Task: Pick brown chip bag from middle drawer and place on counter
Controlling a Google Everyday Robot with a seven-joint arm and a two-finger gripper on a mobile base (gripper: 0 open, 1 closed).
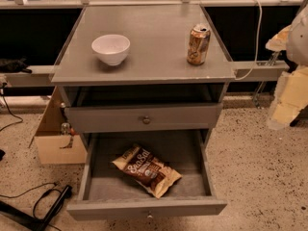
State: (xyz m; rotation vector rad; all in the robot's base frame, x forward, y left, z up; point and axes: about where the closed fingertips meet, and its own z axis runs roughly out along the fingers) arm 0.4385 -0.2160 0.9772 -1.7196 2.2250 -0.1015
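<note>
The brown chip bag (147,170) lies flat and slantwise inside the open middle drawer (144,207), which is pulled out at the bottom of the cabinet. The bag has a dark brown middle with white lettering and tan ends. The grey counter (154,52) is the cabinet's top. My gripper (288,93) is a cream-white shape at the right edge of the view. It hangs to the right of the cabinet, at about counter height, well apart from the bag and the drawer.
A white bowl (111,48) stands on the counter's left, a tan-and-white drink can (198,44) on its right. The knobbed drawer above (144,119) is pushed in. A cardboard box (55,138) sits on the floor to the left, with black cables (43,203) near it.
</note>
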